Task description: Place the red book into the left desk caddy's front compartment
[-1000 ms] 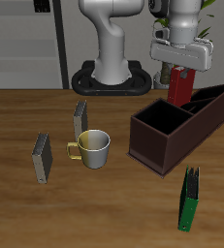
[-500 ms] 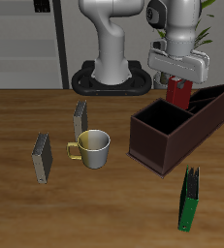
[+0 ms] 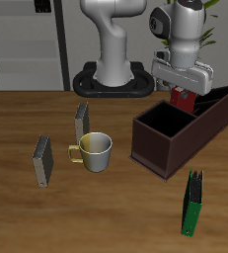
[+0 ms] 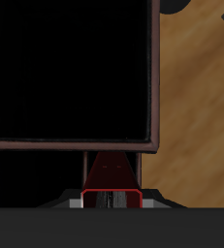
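My gripper (image 3: 183,91) is shut on the red book (image 3: 182,100) and holds it upright over the left desk caddy (image 3: 175,143), a long maroon-brown box with a black interior. The book's lower end is hidden behind the caddy's wall, near an inner divider. In the wrist view the gripper (image 4: 112,201) grips the dark-red book (image 4: 112,172), which hangs over the caddy's rim (image 4: 154,87) beside a large black compartment (image 4: 70,68). I cannot tell which compartment the book's lower end is in.
A green book (image 3: 192,205) stands near the table's front edge. A white-and-yellow mug (image 3: 94,150) stands mid-table beside a grey-olive book (image 3: 82,123); another grey-olive book (image 3: 42,161) stands farther out. The robot's base (image 3: 114,79) is at the back.
My gripper has come down with the red book, so less of the book shows above the caddy's wall. Nothing else moved.
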Robot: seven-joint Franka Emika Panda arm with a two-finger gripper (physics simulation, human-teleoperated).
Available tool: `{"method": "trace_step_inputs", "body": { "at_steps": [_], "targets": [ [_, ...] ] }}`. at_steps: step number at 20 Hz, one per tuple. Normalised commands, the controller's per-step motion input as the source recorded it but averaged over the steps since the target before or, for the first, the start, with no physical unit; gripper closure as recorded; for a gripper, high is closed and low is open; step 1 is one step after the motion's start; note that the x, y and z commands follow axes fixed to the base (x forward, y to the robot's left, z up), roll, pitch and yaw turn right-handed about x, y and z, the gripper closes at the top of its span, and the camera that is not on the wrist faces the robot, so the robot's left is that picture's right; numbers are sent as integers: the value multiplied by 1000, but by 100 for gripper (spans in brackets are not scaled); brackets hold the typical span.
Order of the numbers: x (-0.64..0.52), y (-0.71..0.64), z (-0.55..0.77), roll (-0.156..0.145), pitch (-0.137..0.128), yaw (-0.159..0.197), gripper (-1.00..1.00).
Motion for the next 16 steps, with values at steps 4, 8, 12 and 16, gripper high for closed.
{"method": "trace_step_inputs", "body": {
  "at_steps": [4,8,12,16],
  "targets": [
    [56,74,-156,17,46,15,100],
    [53,46,-84,18,38,13,100],
    [10,30,-23,34,27,15,-100],
    [39,-26,7,6,17,8,-100]
  ]
}}
